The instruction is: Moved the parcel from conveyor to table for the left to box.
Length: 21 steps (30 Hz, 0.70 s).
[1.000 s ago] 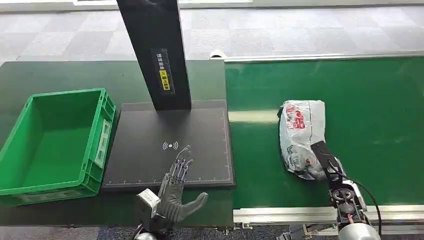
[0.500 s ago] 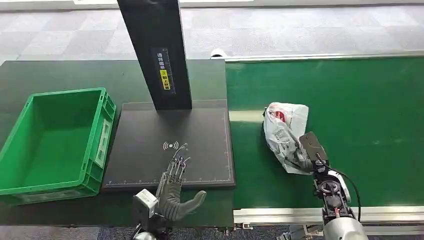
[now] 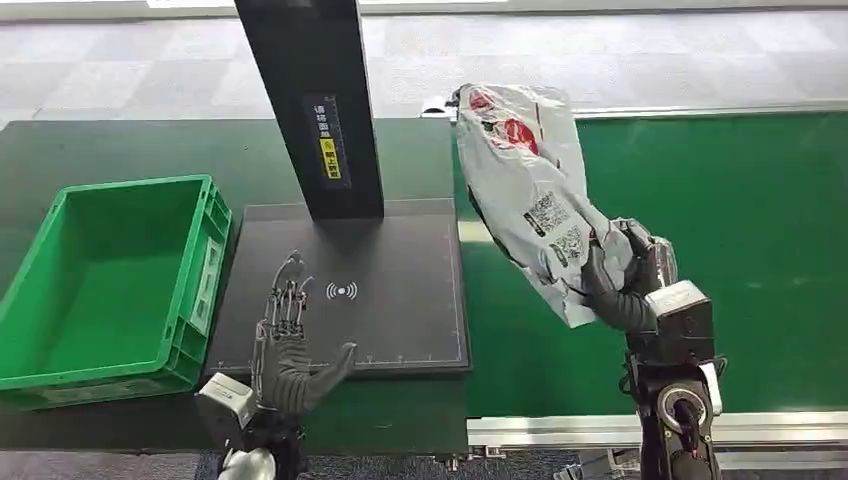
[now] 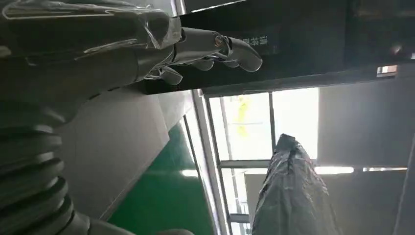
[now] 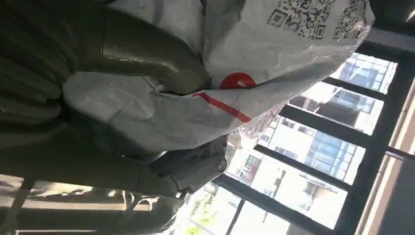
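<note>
Since a second ago the parcel [image 3: 530, 195] has gone from lying flat on the conveyor [image 3: 760, 250] to hanging in the air, and the left hand [image 3: 285, 345] has slid toward the green box [image 3: 110, 285]. The right hand [image 3: 625, 285] clamps its fingers around the parcel's lower end, so the grey bag stands tilted up and away, leaning toward the black post [image 3: 315, 105], clear of the belt. The left hand hovers with fingers spread and holding nothing over the near edge of the black pad [image 3: 400, 265] on the table [image 3: 120, 150]. The carry step looks under way; next the right arm probably needs to swing leftward and lower the parcel onto the pad, releasing only once it rests flat within the left hand's reach.
</note>
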{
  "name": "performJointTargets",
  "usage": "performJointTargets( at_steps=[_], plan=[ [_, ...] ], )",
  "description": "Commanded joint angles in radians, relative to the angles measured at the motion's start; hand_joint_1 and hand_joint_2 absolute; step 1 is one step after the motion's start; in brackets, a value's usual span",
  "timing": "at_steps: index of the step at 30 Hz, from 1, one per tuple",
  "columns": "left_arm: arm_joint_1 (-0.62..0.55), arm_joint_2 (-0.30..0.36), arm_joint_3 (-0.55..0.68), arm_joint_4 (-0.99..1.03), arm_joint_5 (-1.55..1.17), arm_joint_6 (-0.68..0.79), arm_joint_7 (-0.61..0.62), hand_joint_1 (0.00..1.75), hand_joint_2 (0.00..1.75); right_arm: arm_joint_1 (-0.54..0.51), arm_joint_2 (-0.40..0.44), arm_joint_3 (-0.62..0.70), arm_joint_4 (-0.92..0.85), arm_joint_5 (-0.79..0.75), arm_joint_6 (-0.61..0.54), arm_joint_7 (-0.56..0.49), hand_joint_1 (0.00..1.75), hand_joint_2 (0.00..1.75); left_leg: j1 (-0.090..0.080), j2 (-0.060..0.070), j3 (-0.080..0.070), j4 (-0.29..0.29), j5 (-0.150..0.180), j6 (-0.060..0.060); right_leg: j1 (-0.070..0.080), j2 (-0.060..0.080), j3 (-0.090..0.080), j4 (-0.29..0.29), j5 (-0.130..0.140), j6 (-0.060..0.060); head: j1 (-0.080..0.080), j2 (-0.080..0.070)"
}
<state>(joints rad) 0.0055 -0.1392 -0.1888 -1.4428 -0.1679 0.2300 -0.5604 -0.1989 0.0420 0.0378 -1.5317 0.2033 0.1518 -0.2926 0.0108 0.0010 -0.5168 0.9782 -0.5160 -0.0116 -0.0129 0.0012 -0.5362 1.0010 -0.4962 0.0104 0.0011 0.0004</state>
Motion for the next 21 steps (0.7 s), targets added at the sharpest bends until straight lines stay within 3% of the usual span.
performJointTargets(
  at_steps=[1,5,6,10,17,21],
  plan=[
    [0.007,-0.004,0.037,-0.009,-0.010,0.007,-0.008,0.00,1.75,0.014,-0.033,0.064,-0.077,-0.003,-0.015,-0.015,1.75,1.75,0.000,0.000,-0.001,0.000,0.001,0.000,0.000,0.000,-0.001,0.000,0.001,0.000,0.000,0.000],
    [0.014,0.007,0.071,-0.052,-0.011,0.022,-0.012,0.00,1.75,0.061,-0.003,0.128,-0.106,0.050,-0.019,0.038,1.75,1.75,0.000,0.001,-0.001,0.000,0.001,0.000,0.001,0.001,-0.001,0.000,0.002,-0.001,0.000,0.000],
    [-0.001,0.004,0.080,-0.045,-0.010,0.025,-0.012,0.00,1.75,0.055,0.007,0.167,-0.063,0.070,-0.003,0.082,1.75,1.75,0.000,0.001,0.000,0.000,0.001,0.000,0.001,0.001,-0.001,0.000,0.001,-0.001,0.000,0.000],
    [-0.052,-0.002,0.098,-0.020,-0.010,0.036,-0.004,0.00,1.75,0.011,0.073,0.306,0.236,0.066,-0.026,0.079,1.75,1.75,0.001,0.004,0.002,-0.002,0.001,0.000,0.002,0.005,0.000,-0.002,0.003,-0.001,0.000,0.000],
    [-0.043,0.003,0.101,-0.034,-0.010,0.049,-0.001,0.00,1.75,0.012,0.066,0.323,0.250,0.033,-0.026,0.095,1.75,1.75,0.002,0.000,0.000,-0.001,0.002,-0.001,0.002,0.001,0.000,0.000,0.002,0.000,0.000,0.000],
    [-0.056,0.047,0.122,-0.019,0.014,0.095,-0.008,0.00,1.75,-0.030,0.094,0.327,0.363,0.075,-0.066,0.127,1.75,1.75,0.002,0.002,0.000,-0.001,0.003,-0.001,0.002,0.002,0.000,0.000,0.002,-0.001,0.000,0.000]
  ],
)
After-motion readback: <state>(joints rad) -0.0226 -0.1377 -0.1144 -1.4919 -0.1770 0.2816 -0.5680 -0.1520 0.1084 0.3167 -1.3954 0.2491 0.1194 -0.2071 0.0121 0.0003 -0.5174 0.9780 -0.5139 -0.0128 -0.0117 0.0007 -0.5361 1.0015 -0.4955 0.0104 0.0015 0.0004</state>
